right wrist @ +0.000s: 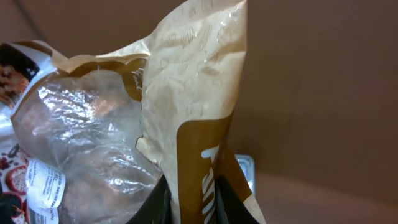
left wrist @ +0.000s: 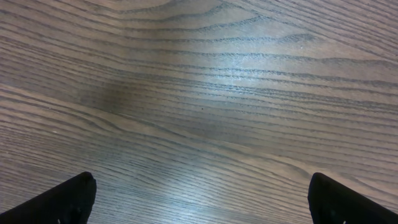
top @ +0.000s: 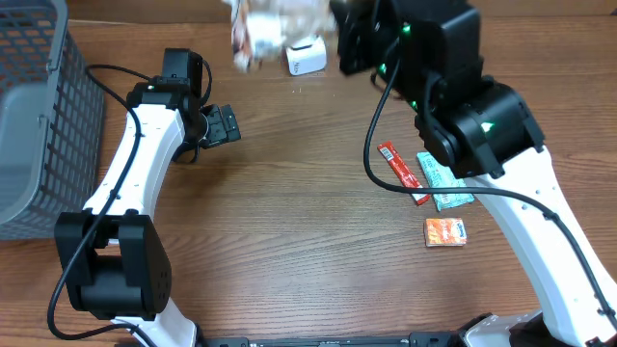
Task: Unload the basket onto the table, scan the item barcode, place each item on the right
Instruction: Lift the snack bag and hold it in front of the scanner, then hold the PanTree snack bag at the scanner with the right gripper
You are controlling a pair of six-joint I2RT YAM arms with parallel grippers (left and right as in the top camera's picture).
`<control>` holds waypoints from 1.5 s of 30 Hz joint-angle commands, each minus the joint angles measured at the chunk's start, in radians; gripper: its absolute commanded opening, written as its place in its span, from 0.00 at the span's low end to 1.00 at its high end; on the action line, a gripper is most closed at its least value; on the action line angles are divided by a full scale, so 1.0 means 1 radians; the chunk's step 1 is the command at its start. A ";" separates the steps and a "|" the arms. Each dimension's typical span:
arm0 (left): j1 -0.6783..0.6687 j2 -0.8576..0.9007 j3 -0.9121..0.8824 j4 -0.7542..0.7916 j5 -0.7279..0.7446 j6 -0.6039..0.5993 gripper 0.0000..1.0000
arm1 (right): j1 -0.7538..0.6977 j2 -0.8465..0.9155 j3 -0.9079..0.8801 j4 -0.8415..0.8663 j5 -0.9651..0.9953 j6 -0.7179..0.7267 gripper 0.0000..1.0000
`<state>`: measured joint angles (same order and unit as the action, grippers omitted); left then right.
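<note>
The item is a tan and clear plastic snack bag (top: 262, 29) held up at the table's far edge, blurred in the overhead view. My right gripper (right wrist: 208, 202) is shut on the bag's tan sealed edge (right wrist: 199, 124), and the clear part with a white label bulges to the left. A small white scanner box (top: 307, 56) stands just right of the bag. No barcode shows clearly. My left gripper (top: 224, 123) hangs open over bare wood left of centre, with its dark fingertips (left wrist: 68, 199) far apart and nothing between them.
A grey wire basket (top: 39, 116) fills the left edge. A red packet (top: 400, 169), a teal packet (top: 443, 183) and an orange packet (top: 445, 232) lie on the table (top: 289, 222) at the right, under the right arm.
</note>
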<state>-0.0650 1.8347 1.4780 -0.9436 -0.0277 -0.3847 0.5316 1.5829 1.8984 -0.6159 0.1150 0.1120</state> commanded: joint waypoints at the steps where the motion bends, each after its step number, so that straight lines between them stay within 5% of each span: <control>1: -0.002 -0.011 0.011 0.002 -0.006 0.019 1.00 | 0.008 0.016 0.013 0.102 0.231 -0.174 0.04; 13: -0.002 -0.011 0.011 0.002 -0.006 0.019 1.00 | 0.008 0.262 0.012 0.525 0.357 -0.510 0.04; 24: -0.002 -0.011 0.011 0.002 -0.006 0.019 1.00 | 0.008 0.584 0.012 0.922 0.525 -0.589 0.04; 32: -0.002 -0.011 0.011 0.002 -0.006 0.019 1.00 | 0.003 0.818 0.012 1.350 0.583 -0.875 0.04; 45: -0.002 -0.011 0.011 0.002 -0.006 0.019 1.00 | -0.012 0.954 0.012 1.420 0.574 -0.933 0.04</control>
<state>-0.0650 1.8347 1.4780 -0.9436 -0.0277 -0.3847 0.5289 2.5217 1.8977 0.7906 0.6811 -0.8066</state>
